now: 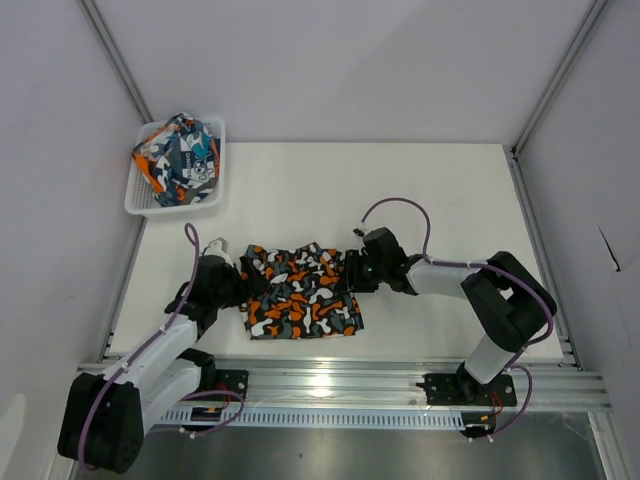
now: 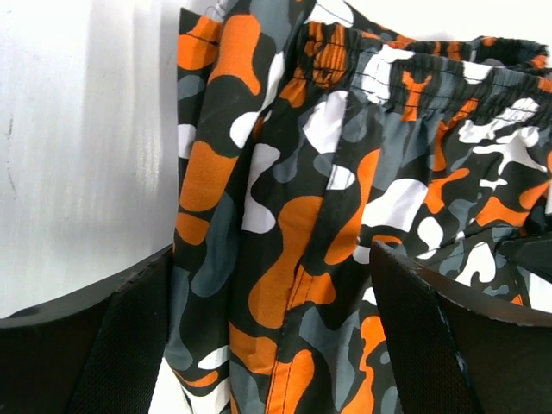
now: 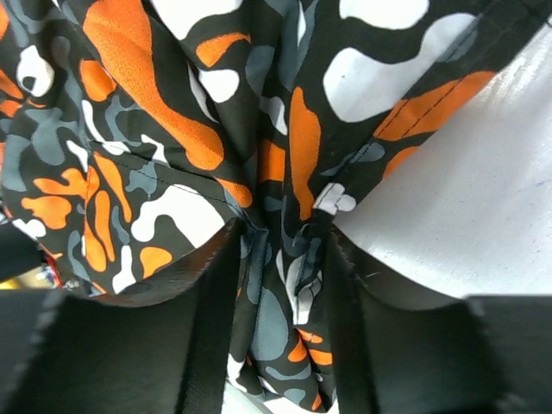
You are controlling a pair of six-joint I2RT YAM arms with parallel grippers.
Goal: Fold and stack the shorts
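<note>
Between the two arms, toward the near side of the surface, the camouflage shorts lie flat with their long axis running left to right, one end at each pincer. At the left end the left pincer stands wide apart, straddling the cloth edge without clamping it. At the right end the right pincer has its fingers narrow, with a bunch of fabric pinched between them. A fold likely means carrying one end across along that axis. The teal shorts sit crumpled in the basket at the far left, nearer the left arm
</note>
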